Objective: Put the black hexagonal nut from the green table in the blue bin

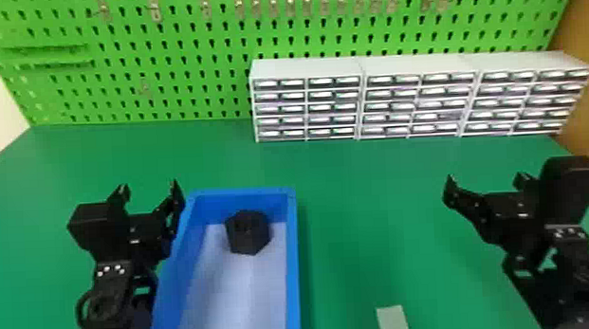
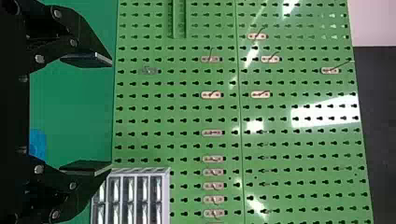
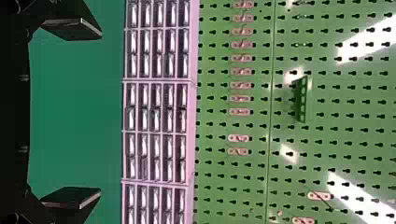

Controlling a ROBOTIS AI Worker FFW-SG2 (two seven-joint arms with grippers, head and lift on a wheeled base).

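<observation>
Head view: looks forward and down over a green table (image 1: 365, 187).
Blue bin (image 1: 291, 252): stands on the table, open at the top, pale inside across the floor, long sides running away from the robot.
Black hexagonal nut (image 1: 248, 232): lies inside the blue bin, toward the far end and roughly midway between the long walls, apart from both grippers.
Left gripper (image 1: 149, 186): hangs just left of the blue bin's far part, fingers spread wide, holding nothing; cannot be judged as touching the bin's wall or not.
Left wrist view: shows the left gripper (image 2: 110, 113) with a broad gap between its fingers.
Right gripper (image 1: 486, 179): hangs well to the right of the blue bin, also wide open and empty.
Right wrist view: shows the right gripper (image 3: 99, 112) with fingers far apart.
Pale strip (image 1: 394, 321): lies right of the blue bin, toward the robot.
Drawer cabinets (image 1: 303, 68): stand three in a row, beyond the blue bin and mostly to its right.
Green pegboard (image 1: 160, 53): rises behind the blue bin, past the table's back edge.
</observation>
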